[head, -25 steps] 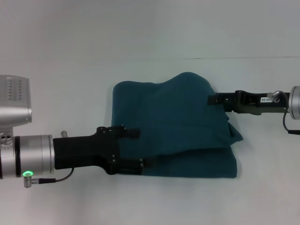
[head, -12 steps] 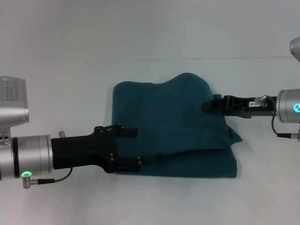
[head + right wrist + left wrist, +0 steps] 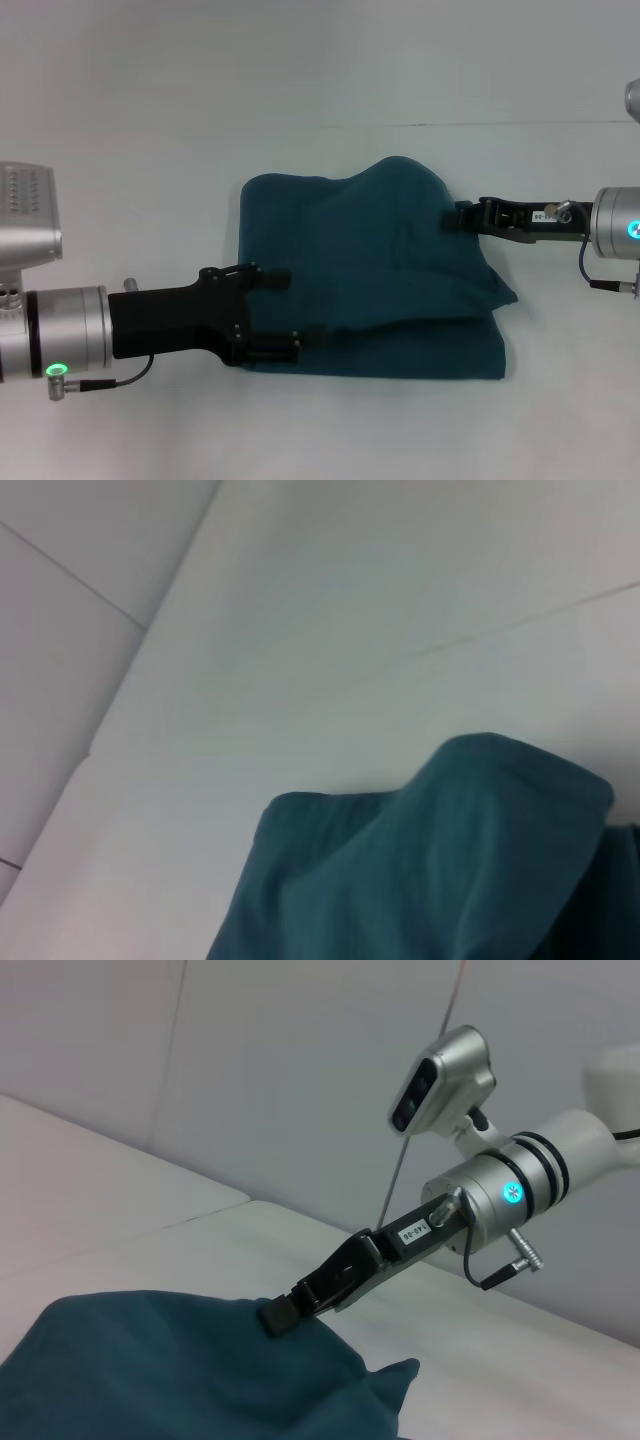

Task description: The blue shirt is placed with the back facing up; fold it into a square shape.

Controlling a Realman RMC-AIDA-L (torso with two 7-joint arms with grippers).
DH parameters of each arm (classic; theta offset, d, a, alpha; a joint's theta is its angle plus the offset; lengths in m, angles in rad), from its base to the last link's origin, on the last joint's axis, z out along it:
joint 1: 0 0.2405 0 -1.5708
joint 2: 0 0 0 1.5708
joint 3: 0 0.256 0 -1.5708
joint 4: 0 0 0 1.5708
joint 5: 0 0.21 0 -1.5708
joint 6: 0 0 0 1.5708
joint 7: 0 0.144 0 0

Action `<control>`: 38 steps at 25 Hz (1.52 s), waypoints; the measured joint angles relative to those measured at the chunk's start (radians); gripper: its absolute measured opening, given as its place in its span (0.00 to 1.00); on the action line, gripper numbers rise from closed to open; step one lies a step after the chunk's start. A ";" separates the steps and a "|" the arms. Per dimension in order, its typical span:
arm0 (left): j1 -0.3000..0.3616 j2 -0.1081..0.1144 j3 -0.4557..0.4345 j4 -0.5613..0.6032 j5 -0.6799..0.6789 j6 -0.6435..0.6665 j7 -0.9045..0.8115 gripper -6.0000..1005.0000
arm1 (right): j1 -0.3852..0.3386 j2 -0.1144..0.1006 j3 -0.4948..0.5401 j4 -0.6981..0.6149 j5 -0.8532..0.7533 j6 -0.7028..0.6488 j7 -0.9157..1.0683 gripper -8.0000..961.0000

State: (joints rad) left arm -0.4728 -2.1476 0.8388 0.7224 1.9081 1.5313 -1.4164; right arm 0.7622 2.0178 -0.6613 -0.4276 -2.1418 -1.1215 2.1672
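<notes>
Although my left gripper (image 3: 290,312) overlaps the near-left edge of the blue shirt (image 3: 380,270), its jaws stand apart with fabric between them, and they do not grip it. My right gripper (image 3: 458,216) touches the raised far-right fold; I cannot tell its jaw state. The shirt lies folded mid-table (image 3: 320,80), long axis left to right.

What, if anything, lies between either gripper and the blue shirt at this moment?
Nothing visible does. The left gripper is already at the near left edge of the blue shirt, and the right gripper is at its raised right side. Only the white table surrounds them.
</notes>
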 joint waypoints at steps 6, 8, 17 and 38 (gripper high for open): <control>-0.001 -0.001 0.000 0.000 0.000 -0.009 -0.006 0.94 | -0.027 0.004 0.000 -0.013 0.071 -0.048 -0.112 0.09; -0.001 -0.001 0.000 0.000 0.000 -0.009 -0.013 0.94 | -0.043 0.004 0.000 -0.030 0.094 -0.090 -0.136 0.04; -0.002 -0.002 -0.013 0.000 -0.001 -0.010 -0.017 0.95 | -0.140 0.016 0.000 -0.141 0.165 -0.222 -0.179 0.04; 0.002 -0.003 -0.015 -0.012 -0.002 -0.009 -0.041 0.94 | -0.194 0.040 -0.047 -0.121 0.157 -0.027 -0.225 0.04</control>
State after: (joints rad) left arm -0.4712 -2.1506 0.8235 0.7100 1.9065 1.5218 -1.4572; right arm 0.5682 2.0574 -0.7081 -0.5490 -1.9850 -1.1485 1.9427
